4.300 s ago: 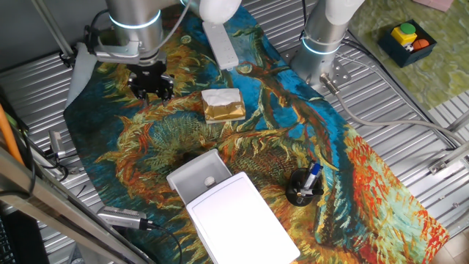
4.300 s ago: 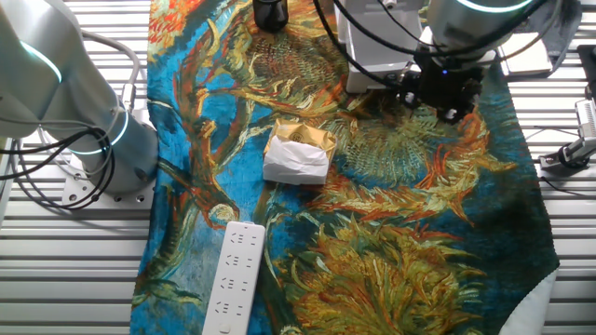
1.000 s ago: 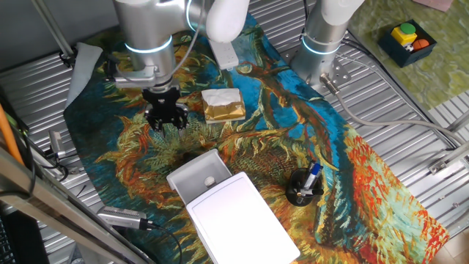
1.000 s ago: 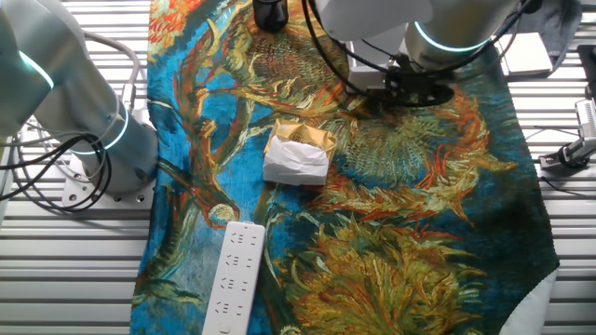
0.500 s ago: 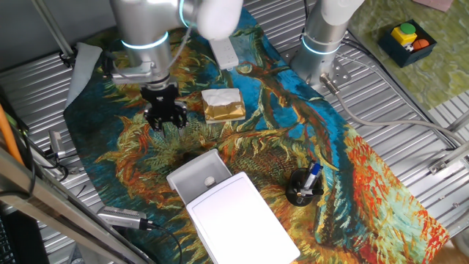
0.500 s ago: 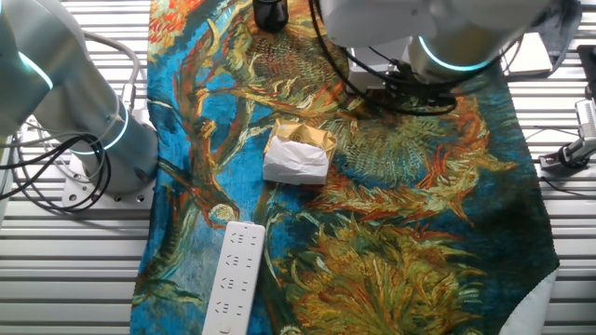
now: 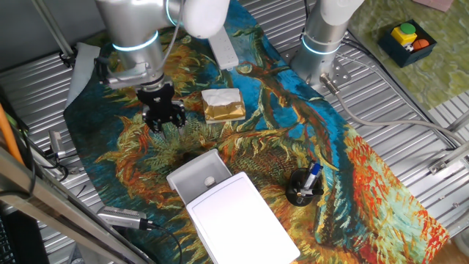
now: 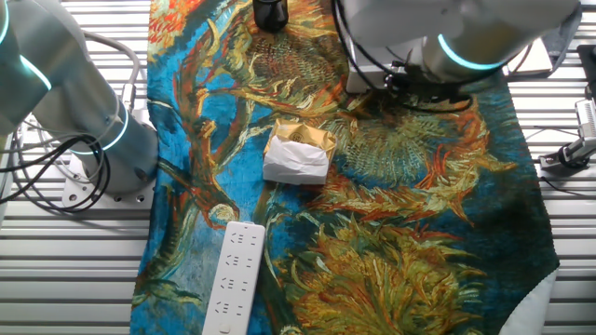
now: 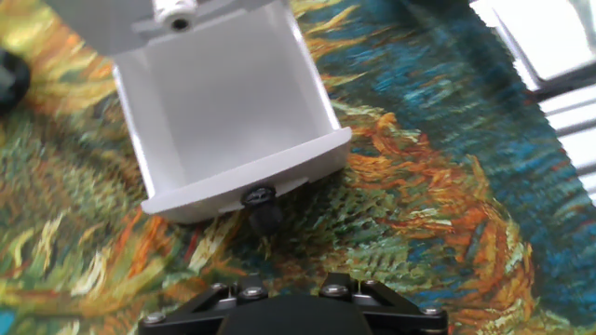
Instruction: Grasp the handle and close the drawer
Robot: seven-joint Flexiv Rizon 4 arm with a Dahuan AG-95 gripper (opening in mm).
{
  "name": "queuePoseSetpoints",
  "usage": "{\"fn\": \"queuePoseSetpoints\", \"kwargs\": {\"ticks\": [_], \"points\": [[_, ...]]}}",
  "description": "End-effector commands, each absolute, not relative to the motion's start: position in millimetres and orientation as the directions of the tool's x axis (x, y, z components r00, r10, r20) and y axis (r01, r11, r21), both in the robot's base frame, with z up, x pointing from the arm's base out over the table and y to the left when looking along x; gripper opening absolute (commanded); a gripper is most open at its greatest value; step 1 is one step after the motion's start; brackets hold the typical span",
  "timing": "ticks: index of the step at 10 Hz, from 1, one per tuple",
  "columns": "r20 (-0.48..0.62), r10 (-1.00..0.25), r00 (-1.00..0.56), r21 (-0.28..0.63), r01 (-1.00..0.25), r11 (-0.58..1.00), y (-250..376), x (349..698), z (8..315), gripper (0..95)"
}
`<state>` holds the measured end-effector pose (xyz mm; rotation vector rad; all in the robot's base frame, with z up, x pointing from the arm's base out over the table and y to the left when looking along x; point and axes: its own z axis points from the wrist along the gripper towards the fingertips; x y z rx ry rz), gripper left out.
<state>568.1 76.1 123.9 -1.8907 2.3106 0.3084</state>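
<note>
1. One fixed view: the gripper (image 7: 163,117) hangs above the patterned cloth (image 7: 366,183), close to the open drawer (image 7: 196,176), which juts from the white box (image 7: 242,220). The tan-and-white block (image 7: 223,105) sits near the gripper; a careless descent could clip it.

2. The other fixed view: the arm hides the jaws. A power strip (image 8: 233,277) lies far off.

3. Hand view: the black handle (image 9: 261,206) faces the camera. The jaws are partly open. Coming in off-centre could miss the knob.
</note>
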Motion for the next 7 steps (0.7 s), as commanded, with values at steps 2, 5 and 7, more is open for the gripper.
{"fn": "queuePoseSetpoints", "kwargs": {"ticks": [2,5,7], "points": [[-0.187,-0.96,-0.206,0.059,-0.978,0.198,74.9,568.2,122.8,38.0],[-0.18,-0.961,-0.209,0.059,-0.978,0.202,74.9,568.2,122.8,38.0],[-0.182,-0.963,-0.201,0.057,-0.979,0.194,74.9,568.3,122.8,38.0]]}}
